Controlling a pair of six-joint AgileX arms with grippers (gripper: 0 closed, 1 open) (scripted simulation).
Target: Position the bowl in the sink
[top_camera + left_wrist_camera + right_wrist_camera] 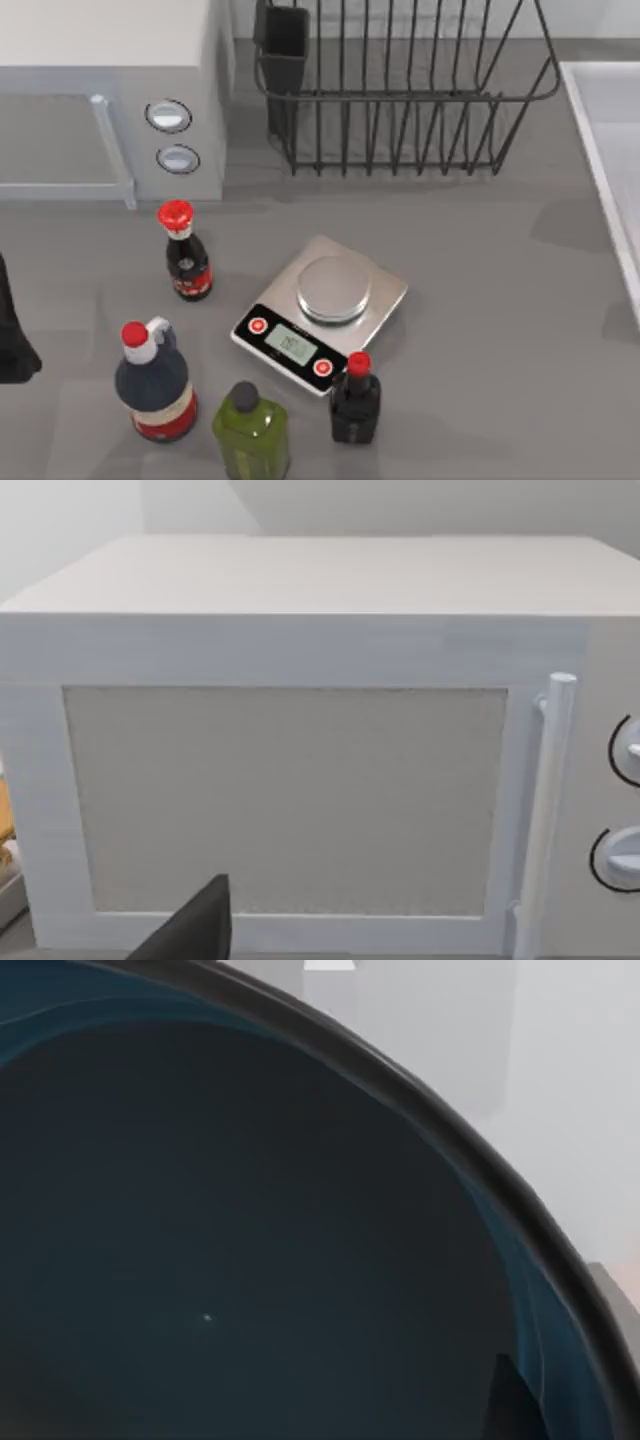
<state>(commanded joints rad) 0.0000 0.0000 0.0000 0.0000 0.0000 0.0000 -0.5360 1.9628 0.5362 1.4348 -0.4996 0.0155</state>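
Grey countertop (500, 330) bears scale (322, 313), bottles, microwave (110, 90).

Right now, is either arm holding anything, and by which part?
Cannot be told. The bowl sits close against the right wrist camera, but no grip on it is visible. The left arm is parked at the table's left edge.

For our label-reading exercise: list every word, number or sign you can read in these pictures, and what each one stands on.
None can be read.
Kitchen scale display: digits too blurred.
Scale's two red buttons: white marks, unreadable.
Red-capped sauce bottle, round dark jug, small dark bottle: red labels, print too small.
Green bottle: no text seen.
Microwave dials: no markings legible.
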